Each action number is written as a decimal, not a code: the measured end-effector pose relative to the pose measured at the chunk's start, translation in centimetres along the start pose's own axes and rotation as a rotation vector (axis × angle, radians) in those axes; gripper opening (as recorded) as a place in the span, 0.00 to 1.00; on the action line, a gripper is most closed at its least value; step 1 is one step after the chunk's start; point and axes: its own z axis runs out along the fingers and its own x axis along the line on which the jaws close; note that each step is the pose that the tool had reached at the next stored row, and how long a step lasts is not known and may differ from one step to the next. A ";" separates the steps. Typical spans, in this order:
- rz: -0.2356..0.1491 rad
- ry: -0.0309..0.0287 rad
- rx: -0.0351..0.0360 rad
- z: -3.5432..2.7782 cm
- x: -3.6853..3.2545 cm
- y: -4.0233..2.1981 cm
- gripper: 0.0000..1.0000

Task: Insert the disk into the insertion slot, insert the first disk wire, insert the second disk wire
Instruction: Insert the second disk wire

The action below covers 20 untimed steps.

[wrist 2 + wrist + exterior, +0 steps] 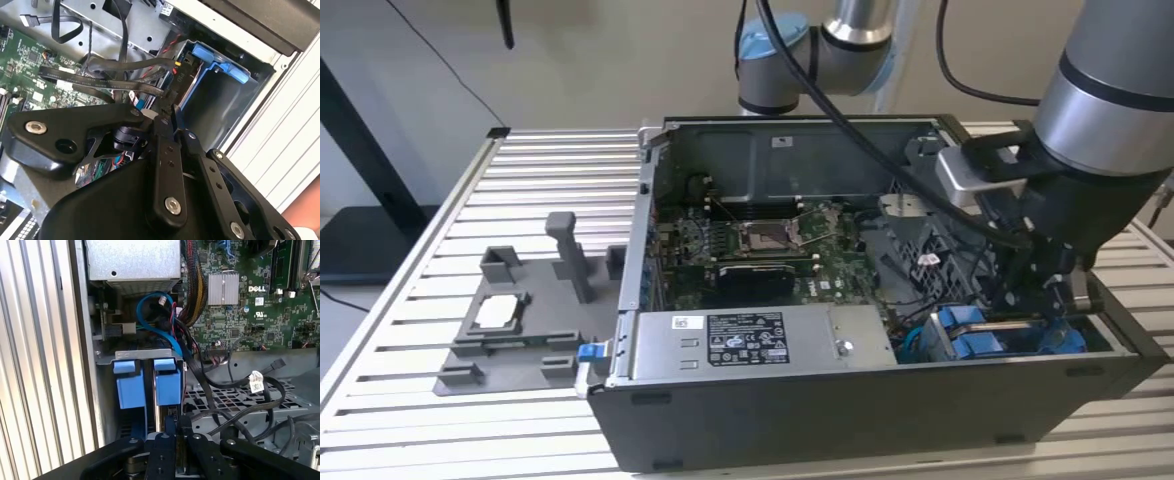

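Observation:
Blue carrier frames of the disk (168,385) stand side by side in the drive bay at the case's front corner, on the exterior view's right (977,338). One blue end tab (220,62) shows in the second wrist view. My gripper (168,113) hangs just over this bay (1050,300), its fingers drawn together on the black connector of a flat black disk wire (100,82). That wire trails back across the motherboard. In the first wrist view the gripper (175,430) sits right beside the blue frames.
The open computer case (854,420) lies on a slatted metal table (534,150). Loose black, red and blue cables (165,320) crowd the bay. A grey power supply (747,340) sits beside it. A grey fixture (520,320) stands outside on the exterior view's left.

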 end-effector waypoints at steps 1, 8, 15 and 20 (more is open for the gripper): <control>0.001 0.0001 0.0001 0.03 0.01 0.00 0.16; 0.010 0.0011 0.0010 0.40 0.04 0.04 0.16; 0.015 0.0022 0.0015 0.57 0.06 0.08 0.16; 0.015 0.0017 0.0015 0.61 0.06 0.08 0.17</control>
